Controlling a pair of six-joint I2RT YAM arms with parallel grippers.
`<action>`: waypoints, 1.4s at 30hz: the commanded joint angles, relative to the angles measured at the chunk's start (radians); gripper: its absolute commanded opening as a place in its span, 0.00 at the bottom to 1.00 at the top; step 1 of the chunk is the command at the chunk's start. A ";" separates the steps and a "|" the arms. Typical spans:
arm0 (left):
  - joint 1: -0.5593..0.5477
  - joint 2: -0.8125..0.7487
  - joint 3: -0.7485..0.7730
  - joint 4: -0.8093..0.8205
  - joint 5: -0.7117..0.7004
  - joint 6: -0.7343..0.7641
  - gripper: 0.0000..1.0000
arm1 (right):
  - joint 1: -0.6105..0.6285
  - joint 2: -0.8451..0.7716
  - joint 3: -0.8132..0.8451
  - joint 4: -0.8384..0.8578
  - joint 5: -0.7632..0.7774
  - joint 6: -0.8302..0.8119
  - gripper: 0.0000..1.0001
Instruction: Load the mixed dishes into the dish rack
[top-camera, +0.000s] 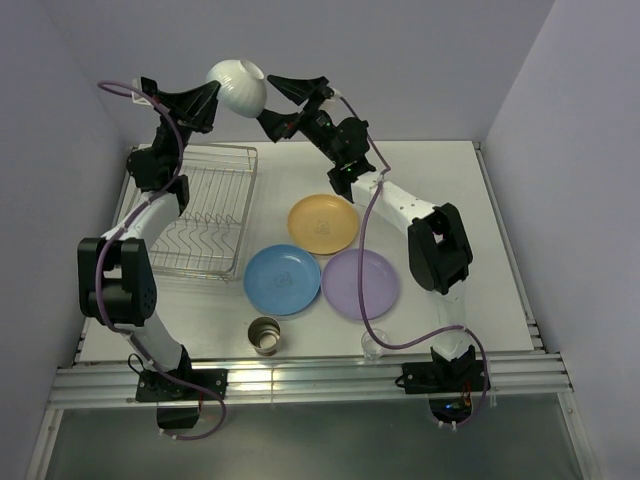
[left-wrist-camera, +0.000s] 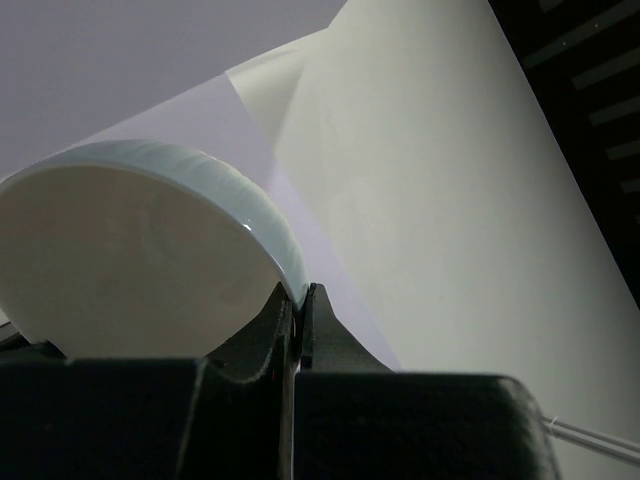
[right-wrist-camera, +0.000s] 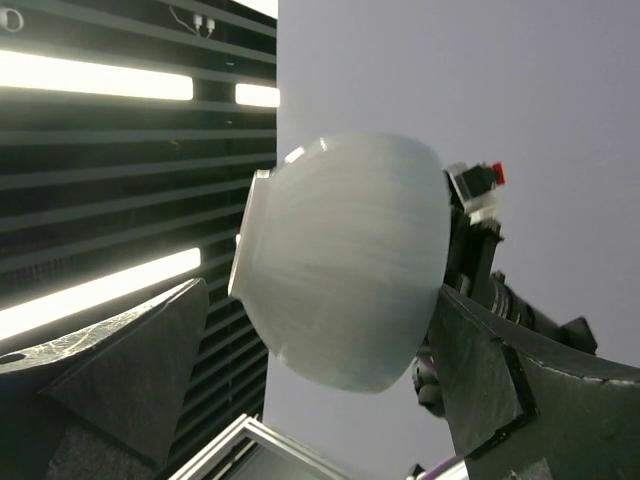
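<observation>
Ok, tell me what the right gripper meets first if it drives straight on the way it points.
The white bowl: it hangs right ahead, between the open fingers of the right gripper, with the left gripper pinching its rim. Whether those fingers touch it is unclear.

White bowl (top-camera: 238, 87) hangs tipped sideways, high in mid-air

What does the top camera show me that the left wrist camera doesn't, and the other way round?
Top only: the rack, blue plate, purple plate, yellow plate, cup, glass, and the open right gripper beside the bowl. Left wrist only: a close look at the left gripper shut on the bowl's rim. Both: the bowl, held aloft.
</observation>
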 joint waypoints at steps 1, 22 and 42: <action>-0.008 0.077 0.053 0.483 -0.002 -0.391 0.00 | 0.005 -0.079 0.077 0.190 -0.063 0.842 0.94; -0.012 0.110 0.107 0.482 0.013 -0.398 0.00 | -0.021 -0.132 -0.028 0.192 -0.162 0.804 0.94; 0.028 -0.260 0.108 -0.880 0.341 0.210 0.00 | -0.018 -0.320 0.261 -1.425 -0.476 -0.912 0.95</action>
